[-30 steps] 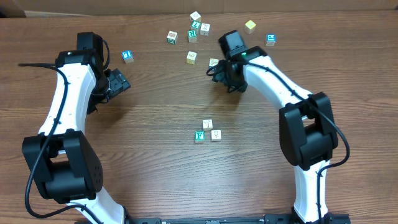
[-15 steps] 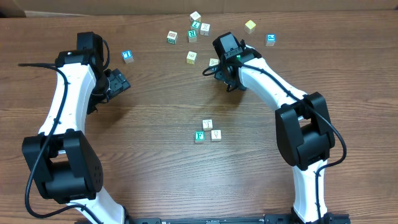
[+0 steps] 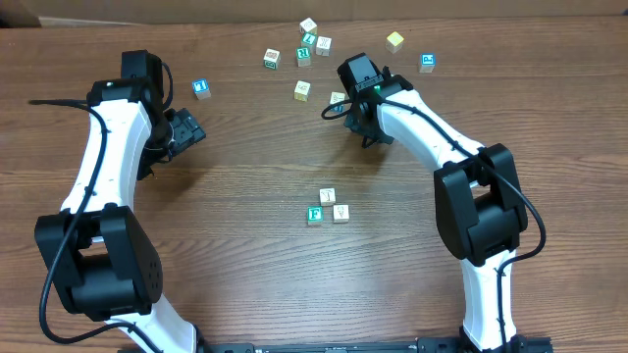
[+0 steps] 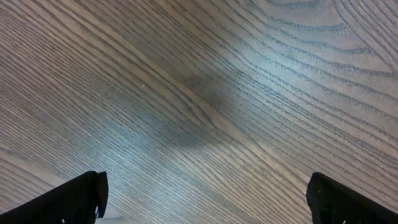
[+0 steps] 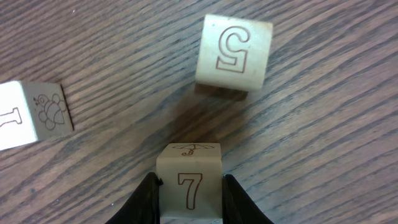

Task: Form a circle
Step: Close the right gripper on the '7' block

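Observation:
Three small wooden cubes [image 3: 327, 206] stand close together mid-table, two cream and one with a green face [image 3: 315, 215]; they make a corner shape, not a closed circle. My right gripper [image 3: 345, 106] [image 5: 190, 182] is shut on a cream cube marked 7 [image 5: 189, 183] [image 3: 338, 99], which rests on the table among the loose cubes at the back. A cube marked 5 [image 5: 234, 53] lies just beyond it. My left gripper [image 3: 186, 127] [image 4: 205, 199] hangs open over bare wood at the left, with nothing between its fingers.
Several loose cubes lie scattered along the back: a cream one [image 3: 302, 90], a bunch [image 3: 312, 43], a yellowish one [image 3: 395, 40] and blue-faced ones [image 3: 428, 62] [image 3: 201, 88]. Another cream cube [image 5: 31, 115] shows at the left of the right wrist view.
My right gripper slid slightly right and its jaws closed onto the cube marked 7. The left arm and the middle cluster have not moved.

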Motion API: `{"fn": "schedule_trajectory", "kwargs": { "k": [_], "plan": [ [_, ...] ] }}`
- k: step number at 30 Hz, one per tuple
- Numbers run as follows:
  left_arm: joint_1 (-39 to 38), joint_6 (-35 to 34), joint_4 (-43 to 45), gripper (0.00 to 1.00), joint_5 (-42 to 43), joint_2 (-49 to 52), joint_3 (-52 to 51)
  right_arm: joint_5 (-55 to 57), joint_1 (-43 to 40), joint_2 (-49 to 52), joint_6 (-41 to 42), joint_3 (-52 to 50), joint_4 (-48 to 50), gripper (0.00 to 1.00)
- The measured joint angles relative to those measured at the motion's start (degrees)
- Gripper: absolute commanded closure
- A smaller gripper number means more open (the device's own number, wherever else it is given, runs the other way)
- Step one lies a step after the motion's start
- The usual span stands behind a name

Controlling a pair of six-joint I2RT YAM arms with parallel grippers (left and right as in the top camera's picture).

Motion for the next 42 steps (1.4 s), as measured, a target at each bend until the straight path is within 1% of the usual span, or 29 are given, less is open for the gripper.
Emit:
{"fn": "schedule_trajectory", "kwargs": {
  "k": [7, 13, 14, 17, 19, 20, 23, 24, 29, 30, 33, 35, 37, 42],
  "plan": [
    [0.0, 0.0, 0.0, 0.00, 0.0, 0.0, 0.0, -0.2, -0.1, 0.0, -2.7, 0.4, -0.3, 0.77],
    [0.0, 0.0, 0.0, 0.00, 0.0, 0.0, 0.0, -1.0, -0.2, 0.0, -6.3, 0.5, -3.5, 0.76],
    [0.0, 0.0, 0.0, 0.00, 0.0, 0.0, 0.0, -1.0, -0.2, 0.0, -6.5, 0.6, -4.0, 0.65],
    [0.0, 0.0, 0.0, 0.00, 0.0, 0.0, 0.0, -1.3, -0.3, 0.0, -7.5, 0.7, -5.6, 0.48],
    [0.0, 0.0, 0.0, 0.00, 0.0, 0.0, 0.0, -1.5, -0.3, 0.0, -8.2, 0.7, -6.0, 0.40],
    [0.0, 0.0, 0.0, 0.00, 0.0, 0.0, 0.0, -1.6, -0.3, 0.0, -8.4, 0.7, -5.9, 0.39],
    [0.0, 0.0, 0.0, 0.00, 0.0, 0.0, 0.0, -1.6, -0.3, 0.0, -8.9, 0.7, -5.7, 0.40],
    [0.0, 0.0, 0.0, 0.00, 0.0, 0.0, 0.0, -1.6, -0.3, 0.0, -8.9, 0.7, -5.7, 0.42],
    [0.0, 0.0, 0.0, 0.00, 0.0, 0.0, 0.0, -1.6, -0.3, 0.0, -9.3, 0.7, -5.7, 0.59],
    [0.0, 0.0, 0.0, 0.00, 0.0, 0.0, 0.0, -1.6, -0.3, 0.0, -9.2, 0.7, -5.7, 0.61],
    [0.0, 0.0, 0.0, 0.00, 0.0, 0.0, 0.0, -1.6, -0.3, 0.0, -9.4, 0.8, -6.3, 0.61],
    [0.0, 0.0, 0.0, 0.00, 0.0, 0.0, 0.0, -1.6, -0.3, 0.0, -9.4, 0.8, -6.8, 0.59],
    [0.0, 0.0, 0.0, 0.00, 0.0, 0.0, 0.0, -1.6, -0.3, 0.0, -9.5, 0.8, -7.2, 0.53],
    [0.0, 0.0, 0.0, 0.00, 0.0, 0.0, 0.0, -1.6, -0.3, 0.0, -10.7, 0.8, -7.0, 0.54]
  ]
}}
